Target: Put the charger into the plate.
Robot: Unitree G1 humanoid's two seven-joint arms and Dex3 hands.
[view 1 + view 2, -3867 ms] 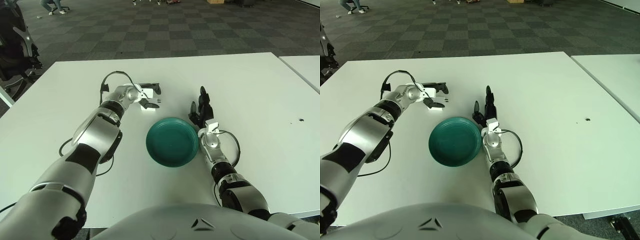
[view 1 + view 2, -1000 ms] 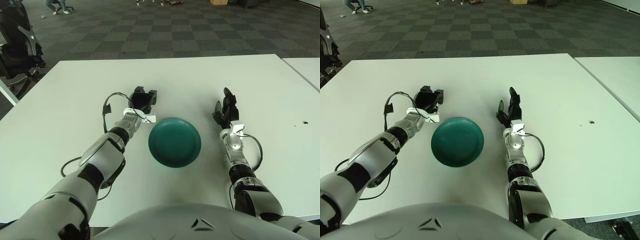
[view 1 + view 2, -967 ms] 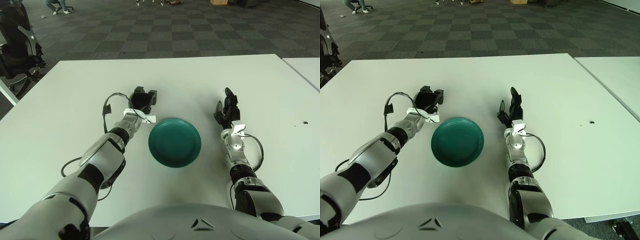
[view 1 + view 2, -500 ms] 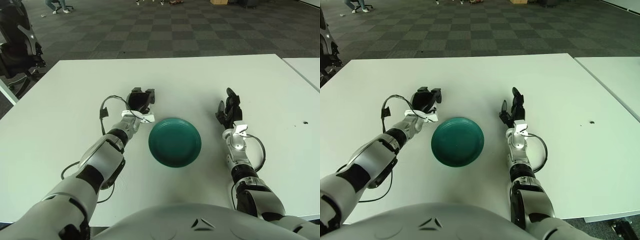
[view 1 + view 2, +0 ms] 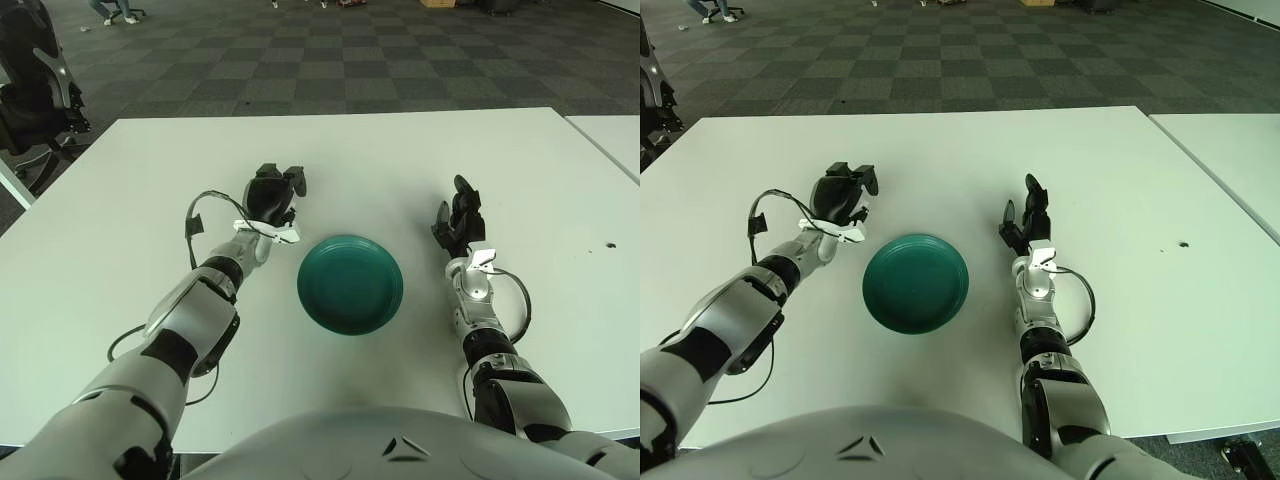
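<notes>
A white table [image 5: 150,180] carries a dark green round plate [image 5: 350,284] near the middle of the robot's reach. The plate holds nothing.

The left hand [image 5: 271,198] shows above the table surface just to the upper left of the plate, clear of its rim. Its dark fingers are curled inward around something at the palm. The charger cannot be made out as a separate body in either view; if it is held, the fingers hide it. A small white tab [image 5: 840,231] projects from the underside of the hand toward the plate, and this belongs to the wrist, not to a held item. A black cable [image 5: 195,222] loops off the left wrist and runs back along the forearm.

The right hand [image 5: 1029,222] shows to the right of the plate, well apart from its rim. Its fingers point up and away from the robot, loosely extended, and hold nothing. A black cable loop [image 5: 1078,297] lies beside the right forearm.

Beyond the far table edge lies a grey chequered carpet [image 5: 330,60]. A second white table [image 5: 1230,160] stands at the right.
</notes>
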